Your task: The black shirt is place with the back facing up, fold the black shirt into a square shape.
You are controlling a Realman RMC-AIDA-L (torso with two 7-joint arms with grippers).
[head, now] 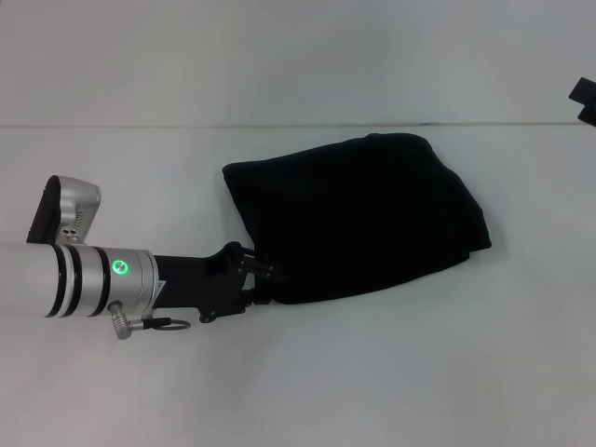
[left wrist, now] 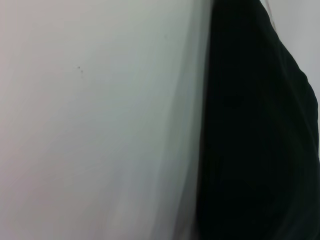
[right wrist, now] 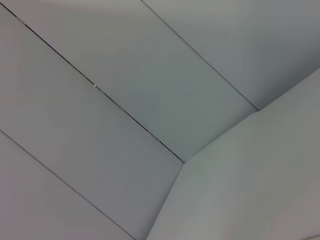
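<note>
While the left end effector point(head: 264, 282) is reaching in at the near-left corner of the black shirt point(head: 358, 219), I cannot tell its grip. Shirt is lying bunched mid-bench point(head: 140, 391). Right arm parked. Risk: snagging one layer, skewing the fold.

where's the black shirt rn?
In the head view, the black fabric shirt lies bunched on the white table, right of centre; the left gripper is at its near-left edge.

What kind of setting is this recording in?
Probably a lab or test bench: a plain white table against a bare panelled wall, with only the black shirt and left gripper there.
</note>
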